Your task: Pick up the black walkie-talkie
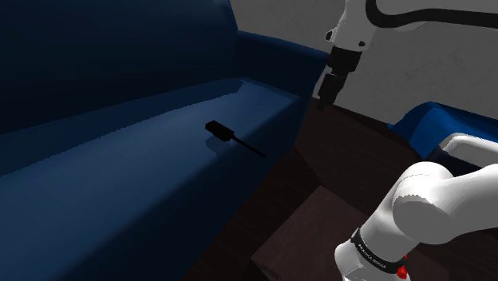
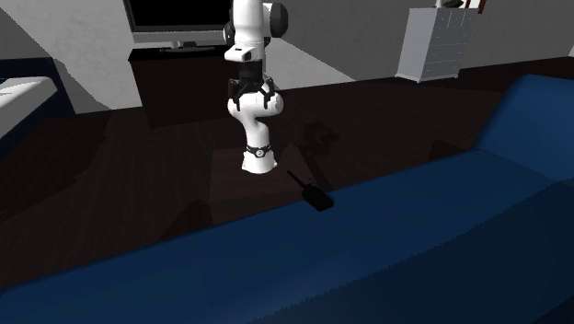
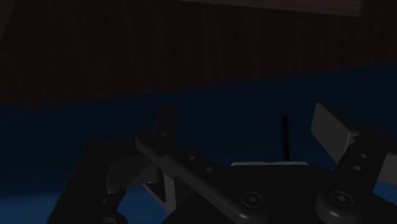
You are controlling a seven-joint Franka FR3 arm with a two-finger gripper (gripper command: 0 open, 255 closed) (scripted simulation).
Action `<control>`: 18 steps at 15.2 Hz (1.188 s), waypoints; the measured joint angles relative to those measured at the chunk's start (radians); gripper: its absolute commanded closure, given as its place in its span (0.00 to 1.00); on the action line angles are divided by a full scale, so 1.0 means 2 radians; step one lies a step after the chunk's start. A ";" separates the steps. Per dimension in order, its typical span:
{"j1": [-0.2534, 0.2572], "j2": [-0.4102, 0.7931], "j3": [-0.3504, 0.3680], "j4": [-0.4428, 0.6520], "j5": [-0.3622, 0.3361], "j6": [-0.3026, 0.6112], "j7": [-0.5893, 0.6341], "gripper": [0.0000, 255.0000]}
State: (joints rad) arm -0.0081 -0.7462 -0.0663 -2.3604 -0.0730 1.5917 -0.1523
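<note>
Since the gripper [image 1: 326,100] hangs over the dark floor [image 1: 335,164] beyond the sofa's [image 1: 120,191] front edge, jaws apart and empty, a traverse is needed first. The walkie-talkie [image 1: 217,128] lies flat on the seat cushion near that edge, antenna [image 1: 249,147] pointed toward the stand. The body, not the antenna, should be targeted, jaws set across its narrow width, descent kept slow; cushion give is likely.

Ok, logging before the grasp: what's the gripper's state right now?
Gripper: open, jaws apart, holding nothing. The walkie-talkie lies on the sofa, away from it.
</note>
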 measured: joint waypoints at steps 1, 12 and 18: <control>0.000 0.000 0.000 0.000 0.000 0.000 0.000 0.00; 0.032 0.120 0.026 -0.017 0.033 0.163 0.020 0.00; 0.049 0.214 0.040 0.004 0.046 0.252 0.025 0.00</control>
State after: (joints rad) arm 0.0891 -0.3186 0.0133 -2.3531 0.0197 2.0965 -0.1019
